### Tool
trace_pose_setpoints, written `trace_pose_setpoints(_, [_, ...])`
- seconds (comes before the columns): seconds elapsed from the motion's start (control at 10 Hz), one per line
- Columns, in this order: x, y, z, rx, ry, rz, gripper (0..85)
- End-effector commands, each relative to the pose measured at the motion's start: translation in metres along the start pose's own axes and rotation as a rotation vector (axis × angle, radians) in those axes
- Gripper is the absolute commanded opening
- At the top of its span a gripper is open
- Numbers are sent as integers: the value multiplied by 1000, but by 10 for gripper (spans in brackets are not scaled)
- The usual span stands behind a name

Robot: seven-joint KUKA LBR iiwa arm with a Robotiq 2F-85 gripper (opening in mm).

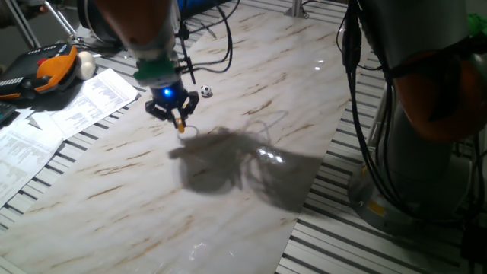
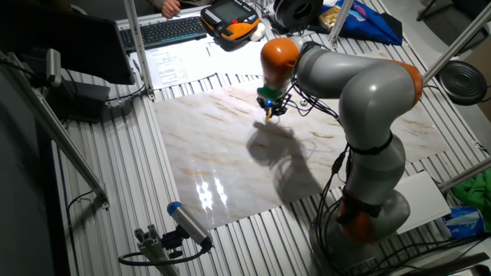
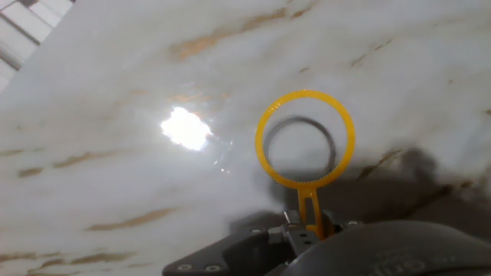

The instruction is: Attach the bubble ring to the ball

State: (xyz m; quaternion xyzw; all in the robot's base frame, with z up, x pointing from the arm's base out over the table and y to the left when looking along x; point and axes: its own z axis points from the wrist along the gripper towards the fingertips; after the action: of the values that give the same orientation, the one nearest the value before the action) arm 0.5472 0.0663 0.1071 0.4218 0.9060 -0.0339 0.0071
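Fingers (image 3: 307, 230) clamp handle of one bubble ring (image 3: 304, 138); one ball (image 1: 205, 92) lies apart.

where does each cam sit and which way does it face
One fixed view: high, facing steeply down onto the marble slab; shows the gripper and the ball.
The other fixed view: high, looking down; the whole arm shows.
Hand view: on the hand, looking down along the fingers at the bubble ring.
All share the slab.
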Motion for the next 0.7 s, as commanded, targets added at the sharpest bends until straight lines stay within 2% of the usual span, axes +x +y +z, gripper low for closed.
trace_pose_setpoints(0.0, [-5,-4,-2,-2,3,-9,0])
trace_pose_setpoints(0.4, [-43,-32,-14,7,11,-78,0])
trace_pose_setpoints(0.6, [-53,-40,-10,1,11,-103,0])
